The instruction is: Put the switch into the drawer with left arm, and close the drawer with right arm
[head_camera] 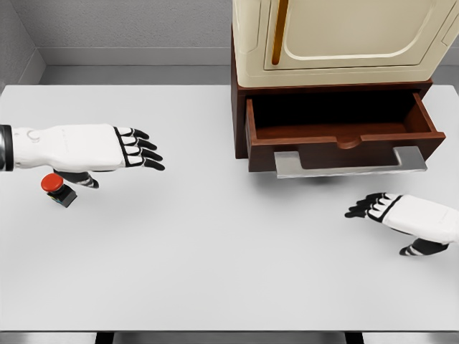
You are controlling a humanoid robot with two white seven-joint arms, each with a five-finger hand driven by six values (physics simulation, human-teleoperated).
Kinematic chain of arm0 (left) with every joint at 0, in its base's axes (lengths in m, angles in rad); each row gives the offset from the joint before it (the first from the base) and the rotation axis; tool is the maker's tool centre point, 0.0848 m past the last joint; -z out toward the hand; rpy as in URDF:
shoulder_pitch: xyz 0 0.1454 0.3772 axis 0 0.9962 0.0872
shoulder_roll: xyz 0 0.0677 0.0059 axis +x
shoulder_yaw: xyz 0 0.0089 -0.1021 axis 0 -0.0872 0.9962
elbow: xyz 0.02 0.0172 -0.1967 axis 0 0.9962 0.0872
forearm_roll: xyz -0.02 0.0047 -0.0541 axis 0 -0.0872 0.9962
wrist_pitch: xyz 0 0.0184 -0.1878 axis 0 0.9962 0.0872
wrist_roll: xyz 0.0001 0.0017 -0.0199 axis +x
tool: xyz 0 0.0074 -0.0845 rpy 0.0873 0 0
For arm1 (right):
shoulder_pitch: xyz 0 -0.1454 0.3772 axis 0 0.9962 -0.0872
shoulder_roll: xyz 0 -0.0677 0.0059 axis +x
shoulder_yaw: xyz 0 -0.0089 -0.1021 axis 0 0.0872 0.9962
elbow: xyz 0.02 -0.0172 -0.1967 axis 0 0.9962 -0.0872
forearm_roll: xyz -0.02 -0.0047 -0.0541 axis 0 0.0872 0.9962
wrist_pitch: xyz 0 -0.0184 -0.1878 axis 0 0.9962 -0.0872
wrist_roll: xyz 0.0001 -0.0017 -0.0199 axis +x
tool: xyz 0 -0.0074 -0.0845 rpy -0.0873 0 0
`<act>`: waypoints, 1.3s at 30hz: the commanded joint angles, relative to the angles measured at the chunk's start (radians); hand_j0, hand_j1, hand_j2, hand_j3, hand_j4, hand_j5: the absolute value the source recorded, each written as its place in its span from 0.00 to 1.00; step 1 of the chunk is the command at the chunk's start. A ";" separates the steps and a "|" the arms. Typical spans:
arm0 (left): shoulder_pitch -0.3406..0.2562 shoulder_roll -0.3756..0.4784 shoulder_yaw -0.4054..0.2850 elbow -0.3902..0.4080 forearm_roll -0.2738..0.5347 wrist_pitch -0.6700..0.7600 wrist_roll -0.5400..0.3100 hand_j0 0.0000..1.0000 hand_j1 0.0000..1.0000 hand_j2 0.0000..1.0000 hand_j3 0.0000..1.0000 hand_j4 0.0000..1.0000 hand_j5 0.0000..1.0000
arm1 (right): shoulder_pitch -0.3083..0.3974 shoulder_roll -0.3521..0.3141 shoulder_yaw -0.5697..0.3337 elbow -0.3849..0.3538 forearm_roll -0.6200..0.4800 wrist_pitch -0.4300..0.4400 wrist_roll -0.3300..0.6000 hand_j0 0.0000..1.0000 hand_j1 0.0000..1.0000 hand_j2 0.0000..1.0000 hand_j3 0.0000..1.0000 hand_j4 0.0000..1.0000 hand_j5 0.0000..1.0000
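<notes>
The switch (57,189), a red button on a small black base, sits on the white table (215,251) at the far left. My left hand (133,152) hovers just above and to the right of it, fingers stretched out flat and holding nothing; its thumb reaches down beside the switch. The brown wooden drawer (344,136) stands pulled open at the upper right, with a grey metal handle (351,163) across its front and a dark, bare inside. My right hand (376,208) rests low at the right, below the drawer front, fingers relaxed and open.
The drawer belongs to a brown cabinet base carrying a cream appliance (337,36) with an orange strip. A grey wall runs behind the table. The table's front edge runs along the bottom of the view.
</notes>
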 commanded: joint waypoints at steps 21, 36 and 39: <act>-0.012 0.116 -0.112 0.259 -0.073 0.002 -0.006 1.00 1.00 1.00 1.00 1.00 1.00 | 0.221 -0.107 -0.293 0.001 -0.334 0.003 0.000 0.43 0.43 0.43 0.43 0.43 0.43; 0.003 0.087 -0.132 0.269 -0.148 0.002 -0.006 0.92 0.92 0.92 0.92 0.92 0.92 | 0.207 -0.127 -0.267 0.001 -0.334 0.003 0.000 0.49 0.49 0.49 0.49 0.49 0.49; 0.005 0.087 -0.132 0.269 -0.165 0.002 -0.006 0.86 0.86 0.86 0.86 0.86 0.86 | 0.204 -0.127 -0.267 0.001 -0.334 0.003 0.000 0.50 0.50 0.50 0.50 0.50 0.50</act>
